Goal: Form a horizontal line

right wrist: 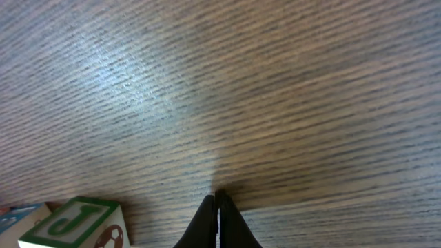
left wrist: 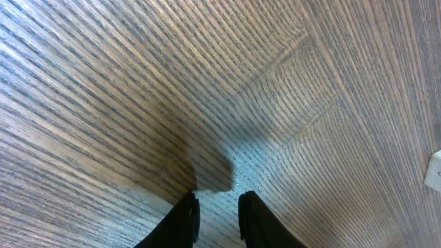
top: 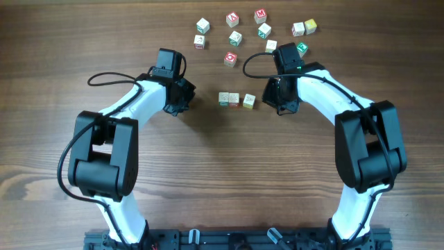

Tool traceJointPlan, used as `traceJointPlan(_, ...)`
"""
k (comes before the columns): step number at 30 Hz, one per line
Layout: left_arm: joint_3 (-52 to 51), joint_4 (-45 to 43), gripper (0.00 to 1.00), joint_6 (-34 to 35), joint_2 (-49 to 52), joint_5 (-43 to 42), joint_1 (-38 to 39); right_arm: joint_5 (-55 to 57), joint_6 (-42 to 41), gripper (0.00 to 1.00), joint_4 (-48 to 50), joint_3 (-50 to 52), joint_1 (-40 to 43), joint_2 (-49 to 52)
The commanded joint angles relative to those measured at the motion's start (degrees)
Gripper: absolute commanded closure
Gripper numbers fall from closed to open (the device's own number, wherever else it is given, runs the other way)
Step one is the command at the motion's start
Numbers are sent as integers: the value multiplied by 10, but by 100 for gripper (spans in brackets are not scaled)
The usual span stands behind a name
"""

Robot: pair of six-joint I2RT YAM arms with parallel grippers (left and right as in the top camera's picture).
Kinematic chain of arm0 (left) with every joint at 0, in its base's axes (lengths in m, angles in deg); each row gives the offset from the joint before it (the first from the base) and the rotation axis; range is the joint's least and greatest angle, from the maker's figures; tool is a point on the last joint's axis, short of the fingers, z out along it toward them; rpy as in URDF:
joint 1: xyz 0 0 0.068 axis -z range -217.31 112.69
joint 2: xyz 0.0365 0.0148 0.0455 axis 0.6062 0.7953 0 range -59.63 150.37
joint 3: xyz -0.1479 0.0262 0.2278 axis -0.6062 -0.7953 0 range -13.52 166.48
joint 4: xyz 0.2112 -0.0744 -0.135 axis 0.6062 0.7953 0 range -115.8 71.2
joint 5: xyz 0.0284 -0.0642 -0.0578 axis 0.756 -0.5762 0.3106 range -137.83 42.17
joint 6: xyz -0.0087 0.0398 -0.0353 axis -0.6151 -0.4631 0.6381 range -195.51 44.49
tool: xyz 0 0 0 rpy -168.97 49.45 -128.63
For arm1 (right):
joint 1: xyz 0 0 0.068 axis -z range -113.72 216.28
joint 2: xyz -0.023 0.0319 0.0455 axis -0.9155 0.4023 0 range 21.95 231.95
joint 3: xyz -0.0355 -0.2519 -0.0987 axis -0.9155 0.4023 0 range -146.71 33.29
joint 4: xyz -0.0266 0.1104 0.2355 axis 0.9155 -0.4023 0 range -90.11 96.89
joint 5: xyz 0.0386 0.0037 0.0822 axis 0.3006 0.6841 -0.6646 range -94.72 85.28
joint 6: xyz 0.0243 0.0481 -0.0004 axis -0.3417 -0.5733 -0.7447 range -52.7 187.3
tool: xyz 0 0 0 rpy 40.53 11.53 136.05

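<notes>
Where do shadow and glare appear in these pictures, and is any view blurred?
Overhead: even light, sharp, soft shadows under the arms. Left wrist: dark shadow on the table ahead of the left gripper, pale glare beside it. Right wrist: pale sheen at upper left, no blur.

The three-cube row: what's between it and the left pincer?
Nothing: overhead view shows only bare brown wooden table between the left pincer and the row of three whitish letter cubes.
</notes>
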Motion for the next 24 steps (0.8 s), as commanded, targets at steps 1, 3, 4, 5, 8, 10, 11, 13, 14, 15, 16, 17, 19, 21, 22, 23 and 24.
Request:
traceJointPlan(1, -26, 12, 76, 0, 41, 38, 1, -27, 0, 96, 15, 6, -3, -14)
traceJointPlan(3, -26, 12, 76, 0, 41, 39, 1, -55, 2, 96, 22, 6, -3, -14)
traceJointPlan(4, -26, 12, 76, 0, 41, 40, 1, -65, 2, 95, 25, 6, -3, -14)
traceJointPlan(5, -26, 12, 76, 1, 41, 40, 1, -71, 2, 96, 29, 6, -3, -14)
traceJointPlan(8, -26, 12, 76, 0, 41, 40, 1, -72, 2, 95, 38, 6, -3, -14)
traceJointPlan(10, -26, 12, 76, 0, 41, 40, 1, -72, 2, 95, 40, 6, -3, -14)
traceJointPlan(11, -26, 12, 76, 0, 41, 40, 1, -74, 2, 95, 40, 6, -3, -14)
traceJointPlan(13, -26, 12, 76, 1, 41, 40, 1, -78, 2, 96, 42, 6, -3, -14)
traceJointPlan(14, -26, 12, 76, 0, 41, 40, 1, -79, 2, 95, 43, 6, -3, -14)
traceJointPlan(15, -26, 12, 76, 0, 41, 40, 1, -81, 2, 95, 45, 6, -3, -14)
traceJointPlan(16, -26, 12, 76, 0, 41, 40, 1, -85, 2, 95, 46, 6, -3, -14)
traceJointPlan(17, -26, 12, 76, 0, 41, 40, 1, -88, 2, 96, 48, 6, -3, -14)
traceJointPlan(19, -26, 12, 76, 0, 41, 40, 1, -89, 2, 95, 51, 6, -3, -14)
traceJointPlan(21, -26, 12, 76, 0, 41, 40, 1, -94, 8, 96, 54, 6, -3, -14)
traceJointPlan(22, -26, 12, 76, 0, 41, 40, 1, -104, 14, 96, 56, 6, -3, -14)
traceJointPlan(23, -26, 12, 76, 1, 41, 40, 1, -113, 19, 95, 57, 6, -3, -14)
traceJointPlan(24, -26, 12, 76, 0, 41, 40, 1, -119, 20, 95, 57, 6, -3, -14)
